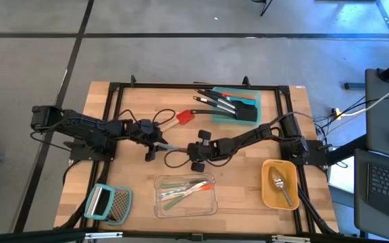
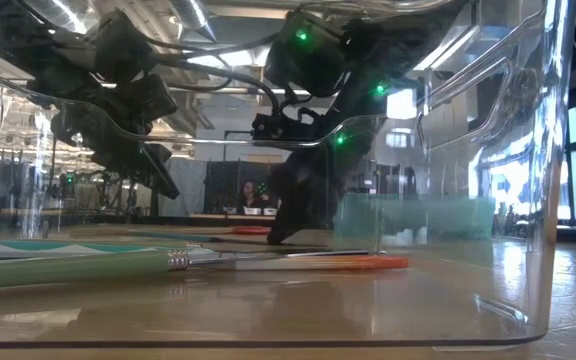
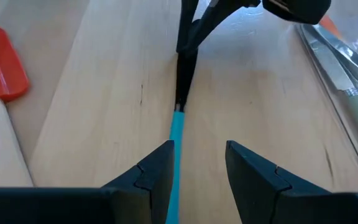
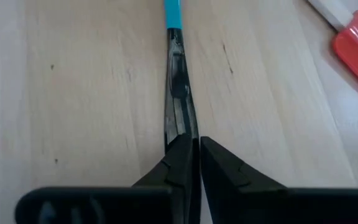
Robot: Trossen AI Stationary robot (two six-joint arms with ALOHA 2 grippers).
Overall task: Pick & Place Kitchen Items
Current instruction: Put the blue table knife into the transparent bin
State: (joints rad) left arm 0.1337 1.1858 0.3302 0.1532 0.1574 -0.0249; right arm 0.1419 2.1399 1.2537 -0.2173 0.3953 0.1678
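A slim tool with a teal handle (image 1: 174, 146) and a black end lies level at the table's middle, between my two grippers. My right gripper (image 4: 194, 158) comes from the right and is shut on its black end. My left gripper (image 3: 197, 171) comes from the left and is open, with the teal handle (image 3: 176, 140) running between its fingers, close to one of them; whether they touch, I cannot tell. A red spatula with a wooden handle (image 1: 179, 119) lies flat just beyond them. My right gripper pinches the tool's black end (image 4: 178, 121) between its two fingers (image 4: 174, 167). The fingers lie along the tool, low and slanting down from the table's right. The tool stretches level away from the fingers toward the left gripper; whether it rests on the wood, I cannot tell.
A teal container (image 1: 236, 106) with black spatulas stands at the far side. A clear container (image 1: 186, 196) near the front holds green and orange tools (image 2: 348, 263). A yellow container (image 1: 279, 183) with a spoon sits front right, and a grater (image 1: 109, 202) front left.
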